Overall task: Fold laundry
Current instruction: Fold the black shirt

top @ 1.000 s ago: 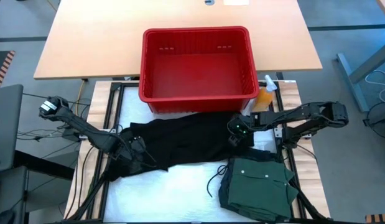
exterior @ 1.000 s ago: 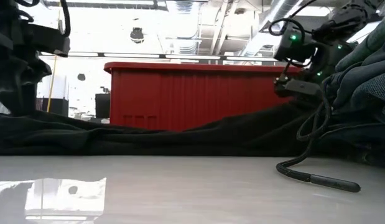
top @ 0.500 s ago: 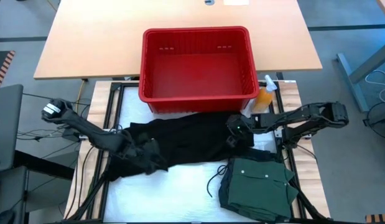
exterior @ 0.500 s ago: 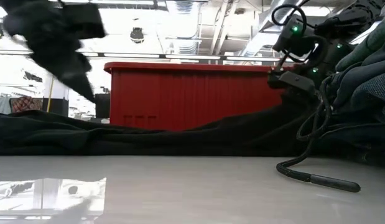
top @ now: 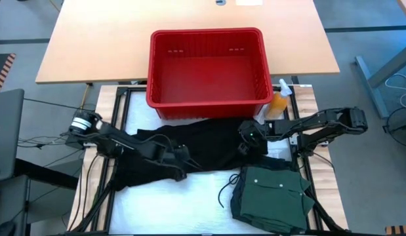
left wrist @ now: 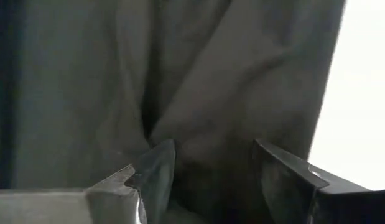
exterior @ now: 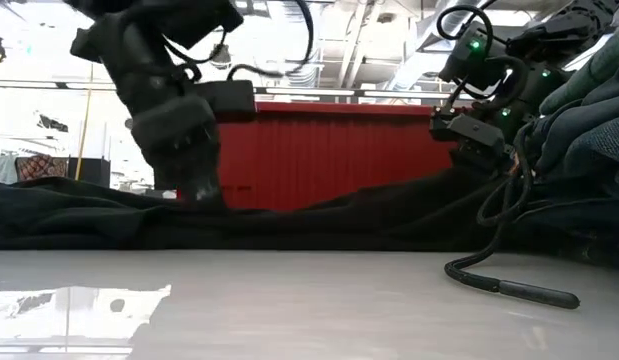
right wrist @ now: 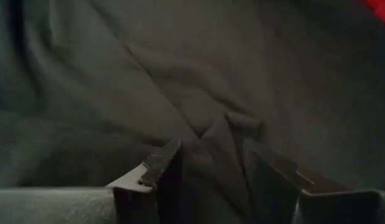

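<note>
A black garment (top: pixel 203 147) lies spread across the middle of the white table (top: pixel 189 203), its far edge touching the red basket (top: pixel 208 65) at twelve o'clock; from table height it shows as a low dark ridge in front of the basket's red wall (exterior: pixel 329 150); a folded green buttoned shirt (top: pixel 271 193) sits at about five o'clock, near the table's front right corner, with a dark cord (top: pixel 225 190) curling just beside its left edge; an orange spray bottle (top: pixel 280 101) stands just beside the basket's right front corner, at about two o'clock.

The left gripper (top: pixel 175 159) rests on the middle of the black garment's front edge, at about half past six; in its wrist view the fingers (left wrist: pixel 156 177) stand apart with a fold of dark cloth gathered between them, but they do not grip the black garment yet; seen from table height, the arm comes down onto the cloth in front of the basket.

The right gripper (top: pixel 250 141) is on the garment's right end, at about three o'clock; its fingers (right wrist: pixel 164 174) straddle a raised pinch of the same cloth but do not hold it yet.
</note>
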`<action>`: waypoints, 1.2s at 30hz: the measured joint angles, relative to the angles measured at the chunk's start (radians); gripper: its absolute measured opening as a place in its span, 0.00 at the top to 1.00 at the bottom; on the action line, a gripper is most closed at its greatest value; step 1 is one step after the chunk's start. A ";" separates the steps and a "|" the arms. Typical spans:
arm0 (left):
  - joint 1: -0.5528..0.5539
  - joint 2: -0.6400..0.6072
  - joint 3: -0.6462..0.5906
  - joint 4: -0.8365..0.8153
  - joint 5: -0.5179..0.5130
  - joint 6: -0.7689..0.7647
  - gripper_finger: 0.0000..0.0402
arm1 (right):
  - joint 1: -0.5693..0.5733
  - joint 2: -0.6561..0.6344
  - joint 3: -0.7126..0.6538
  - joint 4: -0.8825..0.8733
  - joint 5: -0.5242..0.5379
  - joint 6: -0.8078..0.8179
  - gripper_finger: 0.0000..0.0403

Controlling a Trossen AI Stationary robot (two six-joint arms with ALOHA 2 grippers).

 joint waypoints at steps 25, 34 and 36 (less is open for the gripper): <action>0.013 0.018 0.095 -0.279 -0.083 -0.023 0.55 | 0.019 0.000 0.000 -0.019 -0.001 0.004 0.52; 0.019 0.018 0.075 -0.342 -0.114 -0.125 0.64 | 0.019 0.000 0.000 -0.019 -0.001 0.004 0.52; 0.018 0.018 0.075 -0.350 -0.112 -0.127 0.75 | 0.019 0.000 0.000 -0.019 -0.001 0.004 0.52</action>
